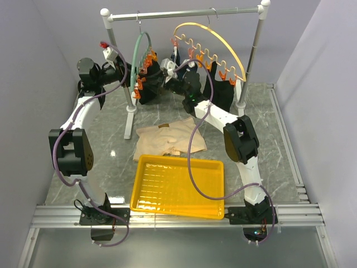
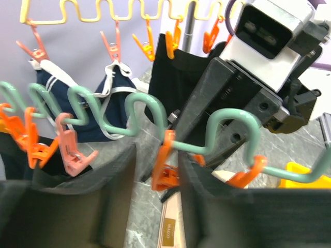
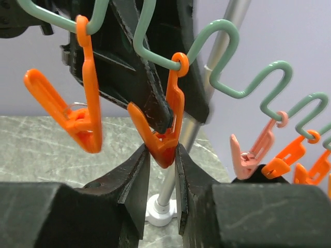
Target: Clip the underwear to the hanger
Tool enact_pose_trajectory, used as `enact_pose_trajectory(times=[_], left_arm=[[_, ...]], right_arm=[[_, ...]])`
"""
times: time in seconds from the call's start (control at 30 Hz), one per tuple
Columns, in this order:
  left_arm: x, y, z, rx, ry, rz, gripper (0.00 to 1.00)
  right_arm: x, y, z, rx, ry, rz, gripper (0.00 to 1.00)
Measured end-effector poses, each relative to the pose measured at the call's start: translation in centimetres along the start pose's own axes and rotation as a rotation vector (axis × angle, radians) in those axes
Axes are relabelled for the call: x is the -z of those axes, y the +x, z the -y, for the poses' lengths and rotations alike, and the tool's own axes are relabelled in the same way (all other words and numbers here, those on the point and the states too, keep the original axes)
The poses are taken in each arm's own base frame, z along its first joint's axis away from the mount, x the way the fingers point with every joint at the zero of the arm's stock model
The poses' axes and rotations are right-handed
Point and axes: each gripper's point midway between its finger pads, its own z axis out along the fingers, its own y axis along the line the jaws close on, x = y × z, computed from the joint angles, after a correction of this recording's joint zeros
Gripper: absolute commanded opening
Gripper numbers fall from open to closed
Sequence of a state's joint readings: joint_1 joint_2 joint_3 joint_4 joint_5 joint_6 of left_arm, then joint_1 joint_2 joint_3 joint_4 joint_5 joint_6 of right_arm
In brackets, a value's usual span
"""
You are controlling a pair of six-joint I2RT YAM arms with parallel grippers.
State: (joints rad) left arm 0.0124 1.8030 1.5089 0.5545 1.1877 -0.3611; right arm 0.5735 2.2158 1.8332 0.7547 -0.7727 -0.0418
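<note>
The green hanger (image 1: 139, 56) hangs edge-on from the rack, with orange clips along its wavy wire (image 2: 139, 111). The beige underwear (image 1: 170, 139) lies flat on the table below; its waistband with a gold label (image 2: 173, 222) shows in the left wrist view. My right gripper (image 3: 162, 150) is shut on the lower tip of one orange clip (image 3: 168, 129), both fingers touching it. My left gripper (image 2: 158, 155) stands open around the same clip (image 2: 165, 170); the clip sits near one finger with a gap on the other side. The two grippers (image 1: 131, 72) (image 1: 152, 77) meet at the hanger from either side.
A yellow arc hanger (image 1: 217, 44) on the same rail carries a navy white-trimmed brief (image 2: 111, 88) and black garments (image 2: 176, 67). The rack's upright pole (image 3: 217, 51) stands just behind the clips. A yellow tray (image 1: 178, 187) lies at the near edge.
</note>
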Motion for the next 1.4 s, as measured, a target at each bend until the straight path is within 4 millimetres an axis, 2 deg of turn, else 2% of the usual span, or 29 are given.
enact_pose_trajectory(times=[0.17,0.2,0.3,0.43,0.73,0.97,1.2,1.4], left_arm=[[0.1,-0.1,-0.1,-0.001,-0.017,0.006,0.58],[0.2,-0.1,-0.1,-0.002,-0.019,0.007,0.67],[0.3,-0.3,-0.1,0.000,-0.031,0.014,0.74],[0.3,-0.6,0.2,0.003,-0.027,0.021,0.76],[0.5,-0.2,1.5,0.009,0.047,-0.009,0.77],[0.8,-1.0,2.9,-0.049,0.082,-0.018,0.79],[0.8,-0.4,2.6,-0.134,0.071,-0.039,0.80],[0.7,0.0,2.0,-0.169,0.044,-0.045,0.76]], right_arm=[[-0.1,0.0,-0.5,-0.001,-0.024,0.000,0.08],[-0.1,0.0,-0.6,-0.001,-0.028,0.000,0.08],[0.0,0.0,-0.7,-0.002,-0.036,0.000,0.04],[0.0,0.1,-0.7,-0.003,-0.033,-0.001,0.00],[0.2,0.2,-0.3,-0.003,-0.024,-0.005,0.00],[0.4,0.4,-0.1,-0.005,-0.017,-0.008,0.00],[0.4,0.4,-0.1,-0.015,-0.017,-0.008,0.00],[0.8,1.0,-0.5,-0.027,-0.017,-0.020,0.00]])
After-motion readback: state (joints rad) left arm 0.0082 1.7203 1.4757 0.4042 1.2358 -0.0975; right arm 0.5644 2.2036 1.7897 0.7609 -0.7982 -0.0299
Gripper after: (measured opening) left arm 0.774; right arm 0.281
